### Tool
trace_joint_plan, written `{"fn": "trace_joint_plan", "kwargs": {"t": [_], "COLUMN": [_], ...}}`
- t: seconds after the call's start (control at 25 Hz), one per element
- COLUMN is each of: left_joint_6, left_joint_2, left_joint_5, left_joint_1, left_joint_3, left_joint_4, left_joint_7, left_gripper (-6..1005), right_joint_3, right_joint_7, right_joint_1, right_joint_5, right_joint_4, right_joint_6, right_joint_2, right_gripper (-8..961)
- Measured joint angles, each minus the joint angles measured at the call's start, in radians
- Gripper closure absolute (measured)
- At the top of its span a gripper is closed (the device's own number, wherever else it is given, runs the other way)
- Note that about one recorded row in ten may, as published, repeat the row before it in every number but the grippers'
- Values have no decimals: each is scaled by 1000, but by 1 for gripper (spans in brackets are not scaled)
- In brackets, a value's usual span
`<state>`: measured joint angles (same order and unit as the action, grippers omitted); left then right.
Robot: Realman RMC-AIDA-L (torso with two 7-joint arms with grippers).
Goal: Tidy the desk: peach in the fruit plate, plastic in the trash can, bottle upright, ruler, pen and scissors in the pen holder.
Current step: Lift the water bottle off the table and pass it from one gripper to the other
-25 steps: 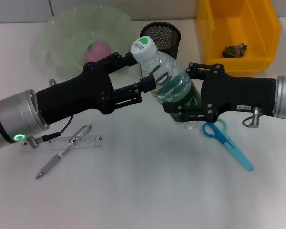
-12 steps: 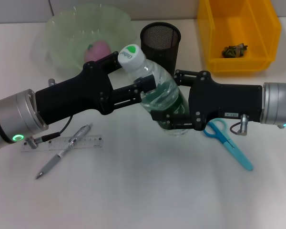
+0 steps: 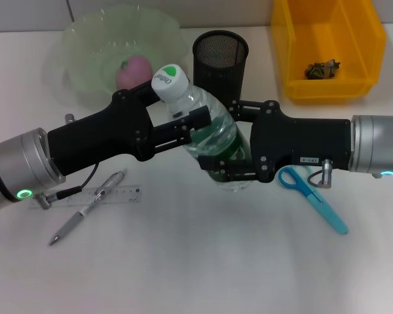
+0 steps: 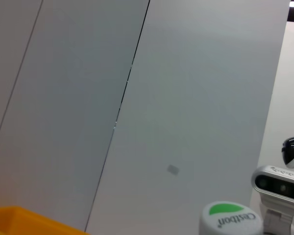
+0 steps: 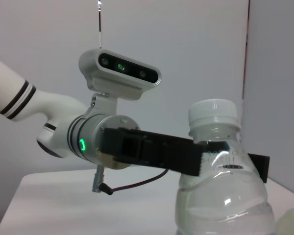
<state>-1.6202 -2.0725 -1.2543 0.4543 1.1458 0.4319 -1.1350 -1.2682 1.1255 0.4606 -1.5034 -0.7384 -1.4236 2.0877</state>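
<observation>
Both arms meet near the middle of the white tabletop [image 3: 203, 261], sharing the bottle [image 3: 203, 127]. The left claw [image 3: 183, 108] is clamped around its neck just under the white cap, and the right claw [image 3: 232, 147] is closed on the lower body. The bottle's long axis leans, cap tipped toward the far left corner, base well above the surface; righting it looks like a matter of swinging the cap up over the base. The pen holder [image 3: 221, 55] stands just behind, so room there is tight. Scissors [image 3: 312, 190], pen [image 3: 88, 206] and ruler [image 3: 85, 196] lie flat nearer the front edge.
</observation>
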Motion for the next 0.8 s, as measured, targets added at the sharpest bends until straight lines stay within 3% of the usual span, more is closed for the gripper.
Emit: {"fn": "trace_joint_plan", "kwargs": {"t": [0.36,0.56,0.8], "left_joint_6": [-4,-14,-28], "left_joint_2": [0,1,-1], "left_joint_5": [45,46,49], "left_joint_1": [-11,-12,-18], "left_joint_3": [5,22,22], "left_joint_4": [-16,-16,-18], "left_joint_7": [7,43,58], "left_gripper": [326,561,565], "right_joint_3": [-19,-19,-19], "right_joint_7": [-1,-1,-1], "right_joint_1": [-7,-7,-8], "right_joint_5": [2,8,16], "right_joint_4": [8,10,13], "right_joint_6": [-1,-2,-5], "right_joint_2": [0,1,2], "right_gripper": [203,204,205]}}
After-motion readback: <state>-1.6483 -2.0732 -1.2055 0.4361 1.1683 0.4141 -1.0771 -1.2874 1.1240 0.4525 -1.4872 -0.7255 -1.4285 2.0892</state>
